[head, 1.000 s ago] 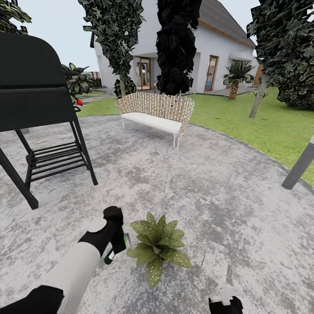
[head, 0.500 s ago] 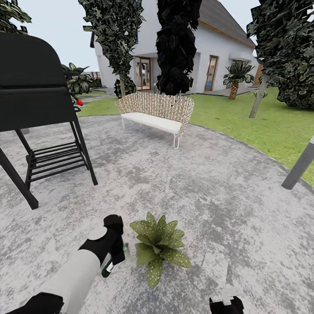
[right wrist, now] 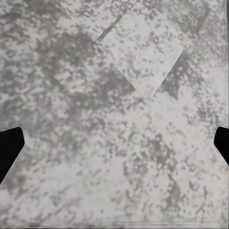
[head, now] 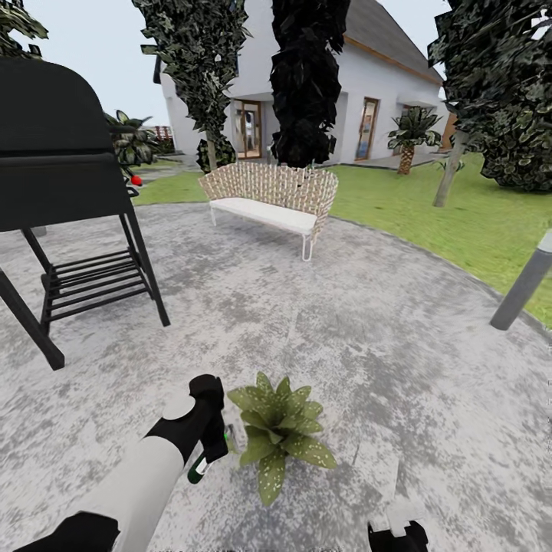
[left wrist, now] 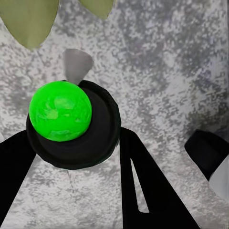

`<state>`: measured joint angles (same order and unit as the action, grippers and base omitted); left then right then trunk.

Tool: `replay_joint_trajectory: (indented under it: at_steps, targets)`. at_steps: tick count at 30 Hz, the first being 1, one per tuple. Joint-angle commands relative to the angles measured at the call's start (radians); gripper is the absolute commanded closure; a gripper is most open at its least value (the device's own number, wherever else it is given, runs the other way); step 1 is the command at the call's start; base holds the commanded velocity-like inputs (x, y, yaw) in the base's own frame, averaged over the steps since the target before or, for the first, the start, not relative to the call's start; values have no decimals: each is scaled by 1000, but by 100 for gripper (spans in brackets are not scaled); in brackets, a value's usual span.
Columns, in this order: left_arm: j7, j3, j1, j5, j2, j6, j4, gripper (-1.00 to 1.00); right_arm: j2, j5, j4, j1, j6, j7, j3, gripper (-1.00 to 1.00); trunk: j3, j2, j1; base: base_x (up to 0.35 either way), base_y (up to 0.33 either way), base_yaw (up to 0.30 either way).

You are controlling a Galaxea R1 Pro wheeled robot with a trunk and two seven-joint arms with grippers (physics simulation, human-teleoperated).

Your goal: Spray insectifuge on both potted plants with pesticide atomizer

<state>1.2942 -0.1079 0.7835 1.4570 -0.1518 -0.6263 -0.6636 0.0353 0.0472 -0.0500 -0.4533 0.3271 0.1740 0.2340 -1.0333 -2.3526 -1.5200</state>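
The pesticide atomizer (head: 201, 465) is a slim dark bottle with a green cap and a pale patch, seen end-on at the left wrist as a bright green dome on a black round body (left wrist: 71, 125). The left tool (head: 208, 451) is clamped on it low over the stone patio (head: 368, 330), just beside the potted plant (head: 277, 434) with speckled pointed leaves. The right tool (right wrist: 114, 143) hangs wide apart over bare patio.

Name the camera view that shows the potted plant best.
The head view: the whole potted plant sits on the patio beside the left end effector. The left wrist view catches just leaf tips; the right wrist view looks at paving.
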Motion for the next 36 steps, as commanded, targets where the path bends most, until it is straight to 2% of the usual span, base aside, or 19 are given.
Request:
replay_joint_trajectory:
  at_steps: [1,6,12,18,22,29,33,36]
  targets:
    - [5,-1,0,4,1,-10,-1,100,0,5,1,-1,3,4,8,-100,-1,0,0,-182,180,-254]
    - [2,-3,0,3,1,-10,-1,100,0,5,1,-1,3,4,8,-100,-1,0,0,-138,144,-241]
    - [8,-4,20,-2,-10,-12,-6,100,0,5,1,-1,3,4,8,-100,-1,0,0,-8,8,-26]
    - [11,-3,33,-6,-19,-12,-51,100,0,5,1,-1,3,4,8,-100,-1,0,0,0,0,0]
    - [11,-1,26,-5,-15,-12,-58,100,0,5,1,-1,3,4,9,-100,-1,0,0,0,0,-66]
    - [10,-1,20,1,-9,-12,-59,100,0,5,1,-1,2,4,8,-100,-1,0,0,0,0,-246]
    - [7,0,19,3,-4,-11,-59,100,0,5,1,-1,3,4,10,-100,-1,0,0,0,0,-33]
    - [2,3,18,3,10,-10,-59,100,0,5,1,-1,3,4,10,-100,-1,0,0,0,0,47]
